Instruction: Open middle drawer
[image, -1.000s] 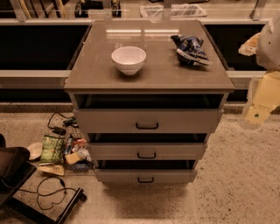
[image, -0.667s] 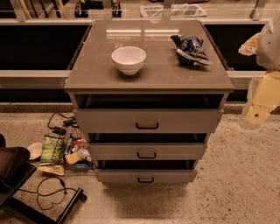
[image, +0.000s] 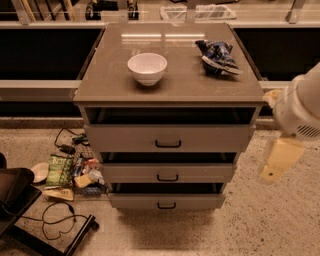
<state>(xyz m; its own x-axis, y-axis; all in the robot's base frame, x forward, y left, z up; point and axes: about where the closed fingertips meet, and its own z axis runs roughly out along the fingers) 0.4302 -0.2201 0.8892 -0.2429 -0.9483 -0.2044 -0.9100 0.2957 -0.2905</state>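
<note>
Not started: mid drawer (image: 167, 171) looks shut, pincer (image: 276, 164) off to the right.
Handle (image: 167, 177) untouched, so approach, grip and pull all left. Drawer sits 2nd of 3 in cabinet (image: 175, 92) front; pincer hangs well right of it, higher up, state can't tell.

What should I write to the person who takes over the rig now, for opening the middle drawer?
Gripper: right of the cabinet, higher than the drawers, touching nothing.
Middle drawer: not pulled out, no tray showing. Its handle is free.
Done: nothing on the drawer yet.
Left: bring the gripper to the handle, grasp it, pull straight out.
On top: bowl and bag, probably not in the way.
</note>
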